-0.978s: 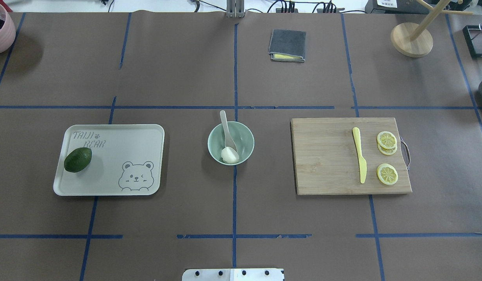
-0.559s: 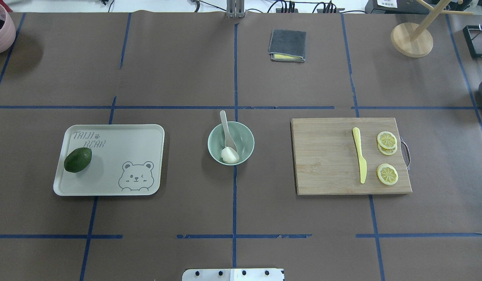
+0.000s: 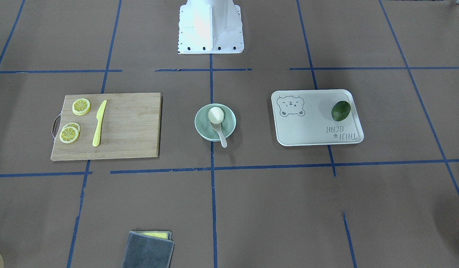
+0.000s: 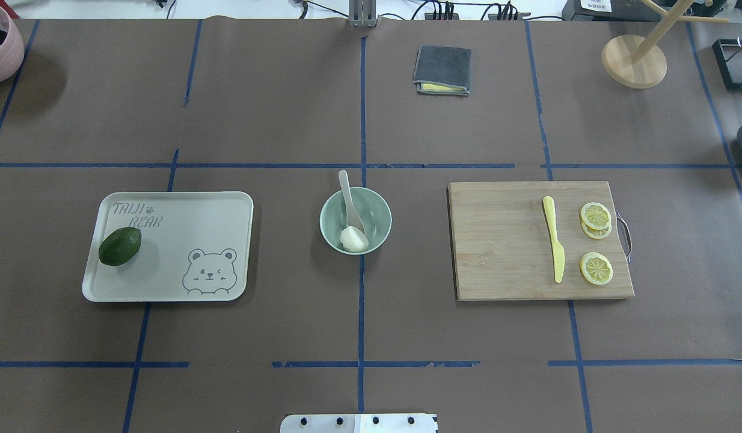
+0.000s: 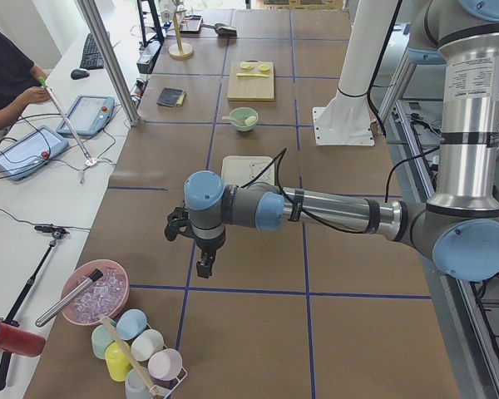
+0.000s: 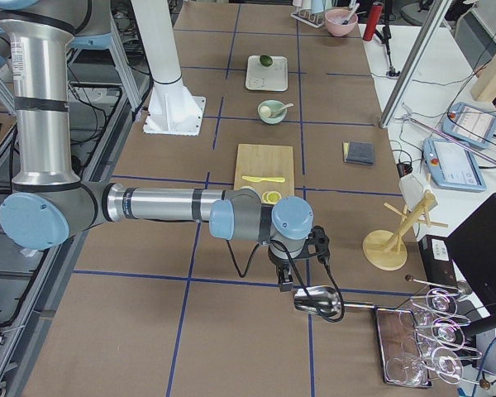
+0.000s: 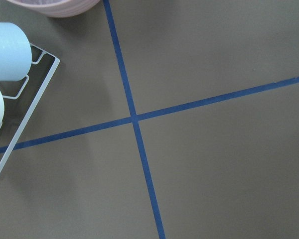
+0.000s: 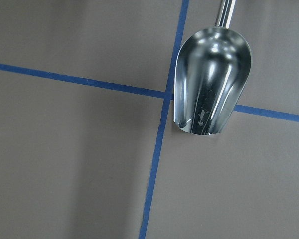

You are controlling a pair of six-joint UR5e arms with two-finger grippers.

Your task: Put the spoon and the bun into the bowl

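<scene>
The pale mint-green bowl (image 4: 377, 215) stands mid-table, also in the front-facing view (image 3: 201, 124). The white bun (image 4: 353, 239) (image 3: 216, 114) lies inside it on the robot's side. The beige-white spoon (image 4: 347, 191) (image 3: 220, 134) rests in the bowl, scoop by the bun, handle sticking out over the far rim. My left gripper (image 5: 204, 268) hangs far off at the table's left end. My right gripper (image 6: 288, 285) hangs at the right end. Both show only in the side views, so I cannot tell if they are open or shut.
A white bear tray (image 4: 184, 240) holds a dark green avocado (image 4: 119, 246). A wooden cutting board (image 4: 503, 240) carries a yellow knife (image 4: 553, 246) and lemon slices (image 4: 596, 268). A grey cloth (image 4: 442, 70) lies at the back. A metal scoop (image 8: 212, 79) lies under the right wrist.
</scene>
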